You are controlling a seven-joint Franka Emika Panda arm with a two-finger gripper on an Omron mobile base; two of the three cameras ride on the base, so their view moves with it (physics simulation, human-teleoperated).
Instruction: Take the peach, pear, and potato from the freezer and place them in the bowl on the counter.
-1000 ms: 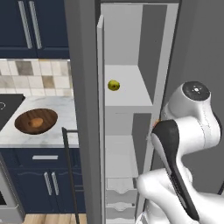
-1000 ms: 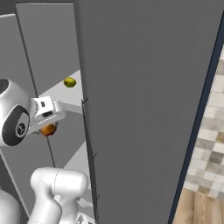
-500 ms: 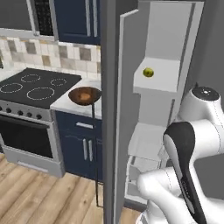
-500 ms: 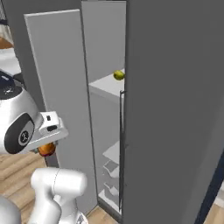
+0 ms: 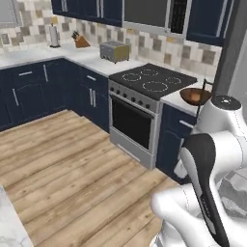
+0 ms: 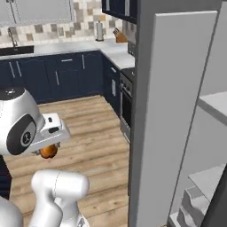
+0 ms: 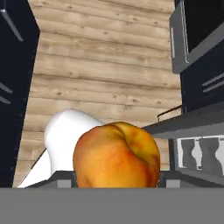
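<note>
above the wooden floor, the claw (tips hidden) stays clenched around the peach.

1. Light wooden plank floor underfoot, boards running diagonally across the room.
2. Navy cabinets with silver bar handles along the far walls, upper cabinets above.
3. Tiled backsplash in beige, grey and white squares.
4. Silver stove with black glass cooktop and dark oven door, set between cabinet runs.
5. Toaster, knife block and paper towel roll near the corner.
</note>
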